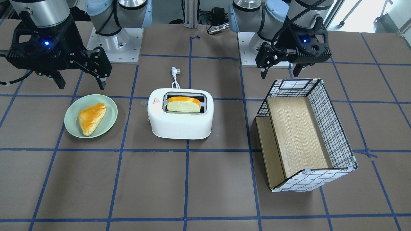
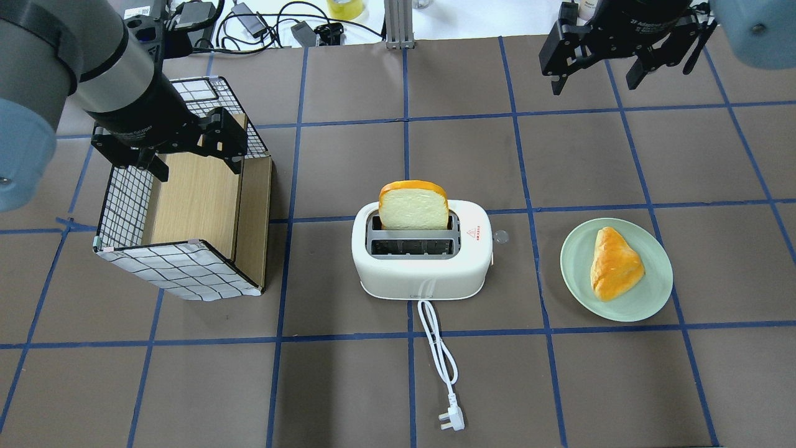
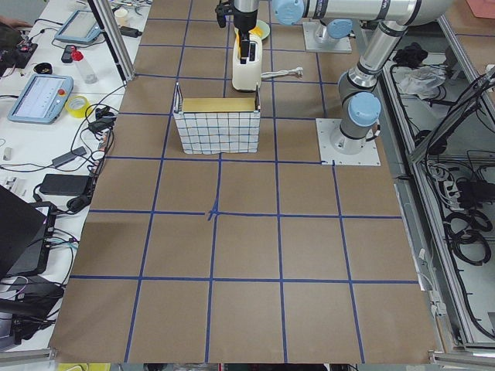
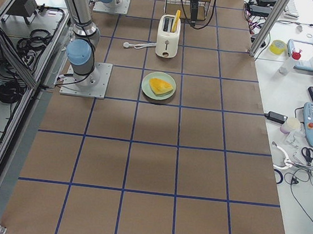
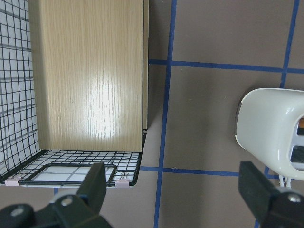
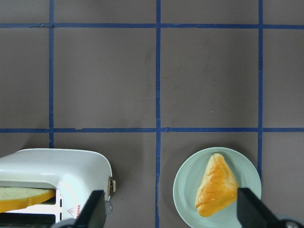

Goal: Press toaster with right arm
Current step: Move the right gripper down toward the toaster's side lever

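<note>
The white two-slot toaster stands mid-table with a bread slice upright in one slot. Its side lever knob points toward the plate. My right gripper is open and empty, raised above the table beyond the plate, well away from the toaster. In its wrist view the toaster sits at lower left. My left gripper is open and empty, hovering over the grid-patterned box.
A green plate with a triangular pastry lies on the toaster's lever side. A grid-patterned box with a wooden inside lies on its other side. The white cord and plug trail toward the robot.
</note>
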